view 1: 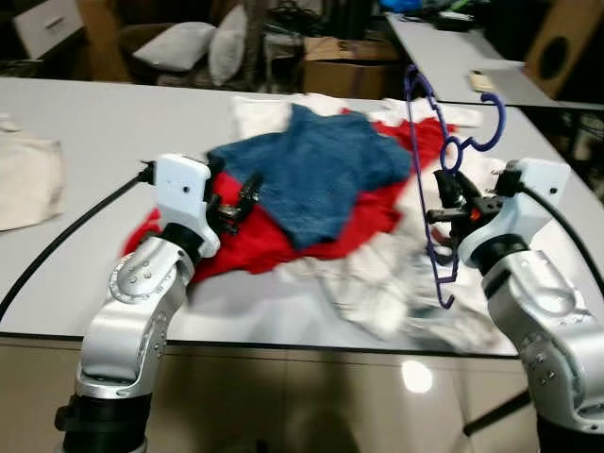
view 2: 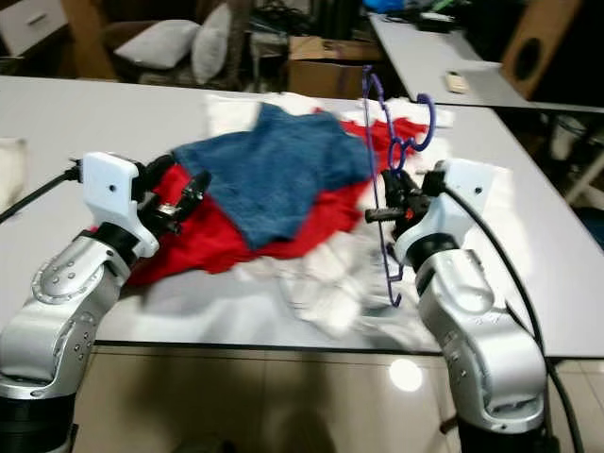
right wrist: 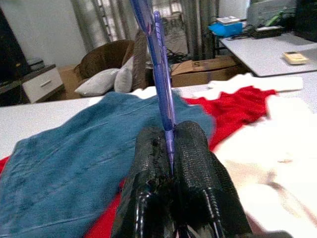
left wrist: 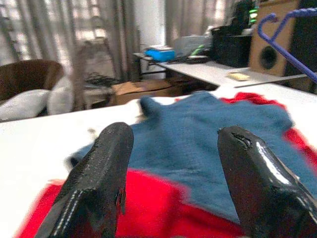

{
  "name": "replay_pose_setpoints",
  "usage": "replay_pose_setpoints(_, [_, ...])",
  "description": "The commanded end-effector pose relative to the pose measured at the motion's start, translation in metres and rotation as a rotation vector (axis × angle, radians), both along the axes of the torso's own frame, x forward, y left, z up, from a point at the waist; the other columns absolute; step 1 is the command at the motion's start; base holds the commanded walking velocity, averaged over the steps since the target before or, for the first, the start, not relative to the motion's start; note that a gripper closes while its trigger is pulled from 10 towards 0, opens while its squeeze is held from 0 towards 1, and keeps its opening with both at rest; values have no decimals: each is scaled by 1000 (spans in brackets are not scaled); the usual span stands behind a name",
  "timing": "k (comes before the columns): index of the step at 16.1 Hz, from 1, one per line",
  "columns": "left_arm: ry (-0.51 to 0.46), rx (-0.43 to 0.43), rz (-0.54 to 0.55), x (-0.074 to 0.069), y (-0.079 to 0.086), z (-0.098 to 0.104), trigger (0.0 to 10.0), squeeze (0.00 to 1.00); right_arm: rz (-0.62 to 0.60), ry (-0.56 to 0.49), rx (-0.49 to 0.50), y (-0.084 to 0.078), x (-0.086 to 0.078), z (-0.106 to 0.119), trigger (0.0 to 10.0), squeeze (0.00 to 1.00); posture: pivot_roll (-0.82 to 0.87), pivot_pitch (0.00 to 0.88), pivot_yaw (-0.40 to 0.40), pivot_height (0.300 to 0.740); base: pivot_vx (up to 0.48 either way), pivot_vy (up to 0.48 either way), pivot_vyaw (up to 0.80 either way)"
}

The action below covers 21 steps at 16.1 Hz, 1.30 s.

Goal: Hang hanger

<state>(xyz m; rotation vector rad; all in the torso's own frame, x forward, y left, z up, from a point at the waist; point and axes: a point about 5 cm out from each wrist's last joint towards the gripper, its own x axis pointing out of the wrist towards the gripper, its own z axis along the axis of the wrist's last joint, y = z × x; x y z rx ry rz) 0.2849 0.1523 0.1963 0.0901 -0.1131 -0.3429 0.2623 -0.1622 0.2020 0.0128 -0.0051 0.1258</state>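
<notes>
A purple plastic hanger (view 1: 436, 179) stands nearly upright above the clothes, hook (view 1: 491, 118) to the right at its top. My right gripper (view 1: 445, 209) is shut on its thin bar, seen pinched between the fingers (right wrist: 171, 148) in the right wrist view. A blue knitted garment (view 1: 316, 170) lies on a red one (view 1: 283, 241), with white cloth (view 1: 387, 293) beneath them, on the white table (view 1: 94, 132). My left gripper (view 1: 241, 203) is open, low over the red garment at the blue one's left edge, its fingers (left wrist: 101, 183) holding nothing.
A beige cloth (view 1: 28, 179) lies at the table's left edge. A second table (view 1: 453, 57) stands behind on the right, with a speaker (view 1: 562, 38) beyond it. Cushions (view 1: 189, 42) and a cardboard box (view 1: 344, 61) sit behind the table.
</notes>
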Motion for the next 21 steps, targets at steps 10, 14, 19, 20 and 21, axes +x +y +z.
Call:
replay_pose_setpoints(10, [27, 51, 34, 13, -16, -3, 10000, 0, 15, -94, -3, 12, 5, 16, 10000, 0, -14, 0, -22, 740, 0, 389, 0])
replay_pose_setpoints(14, [33, 79, 10, 12, -20, -5, 10000, 0, 41, -91, -19, 14, 6, 11, 10000, 0, -2, 0, -30, 740, 0, 351, 0])
replay_pose_setpoints(19, [82, 94, 26, 8, -17, -18, 10000, 0, 19, -22, 18, 11, 2, -10, 10000, 0, -8, 0, -15, 740, 0, 348, 0])
replay_pose_setpoints(20, [88, 112, -11, 4, -20, -21, 10000, 0, 19, -29, 17, 8, -1, -10, 10000, 0, -10, 0, -17, 740, 0, 349, 0])
replay_pose_setpoints(21, [91, 124, -16, 2, -19, -24, 10000, 0, 17, -32, 15, 8, -3, -11, 10000, 0, -11, 0, -21, 740, 0, 345, 0])
